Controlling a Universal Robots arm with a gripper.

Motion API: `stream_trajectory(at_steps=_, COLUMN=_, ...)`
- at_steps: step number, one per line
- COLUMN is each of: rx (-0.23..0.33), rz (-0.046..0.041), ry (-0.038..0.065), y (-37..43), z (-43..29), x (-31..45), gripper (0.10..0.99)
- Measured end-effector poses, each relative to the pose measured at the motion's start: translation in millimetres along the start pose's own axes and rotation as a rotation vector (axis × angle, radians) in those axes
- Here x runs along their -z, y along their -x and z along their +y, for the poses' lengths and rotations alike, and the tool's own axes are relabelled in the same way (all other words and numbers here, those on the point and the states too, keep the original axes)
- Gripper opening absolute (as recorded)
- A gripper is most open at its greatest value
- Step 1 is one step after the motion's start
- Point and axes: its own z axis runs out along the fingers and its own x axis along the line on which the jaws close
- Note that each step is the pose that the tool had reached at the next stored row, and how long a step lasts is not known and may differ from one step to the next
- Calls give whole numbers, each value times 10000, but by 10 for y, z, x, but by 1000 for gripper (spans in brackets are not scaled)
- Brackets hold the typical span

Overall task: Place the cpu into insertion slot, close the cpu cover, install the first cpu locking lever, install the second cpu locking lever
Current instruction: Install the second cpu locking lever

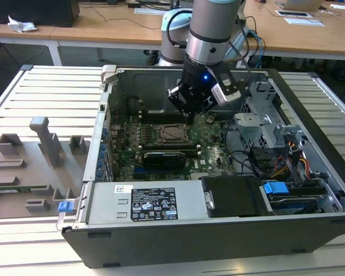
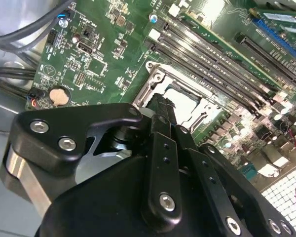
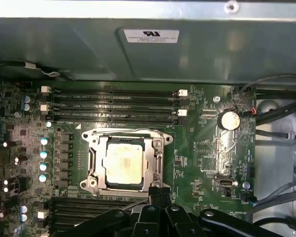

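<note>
The cpu [image 3: 124, 163] lies flat in the insertion slot [image 3: 92, 142] on the green motherboard, its silver-grey top showing. The cpu cover [image 3: 157, 167] lies down around the chip as a silver frame. A thin lever rod [image 3: 123, 131] runs along the socket edge beside the memory slots. My gripper [image 3: 159, 190] hovers at the socket's opposite edge, fingers pressed together and nothing between them. In the second wrist view the gripper [image 2: 160, 103] ends just over the frame beside the cpu [image 2: 187, 98]. In the exterior view the gripper [image 1: 191, 114] hangs above the cpu [image 1: 171, 133] inside the open case.
Long black memory slots [image 3: 113, 106] flank the socket. A black graphics card [image 1: 167, 156] sits in front of it, and a power supply [image 1: 144, 204] fills the case front. A drive cage [image 1: 259, 123] and cables [image 1: 276, 167] crowd the exterior view's right. Grey fixtures [image 1: 29, 167] lie outside.
</note>
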Motion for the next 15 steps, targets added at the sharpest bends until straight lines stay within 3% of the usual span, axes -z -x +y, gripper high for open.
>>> stream_trajectory(at_steps=15, rx=1, rz=0, ry=0, y=-14, z=-65, x=-90, gripper=106)
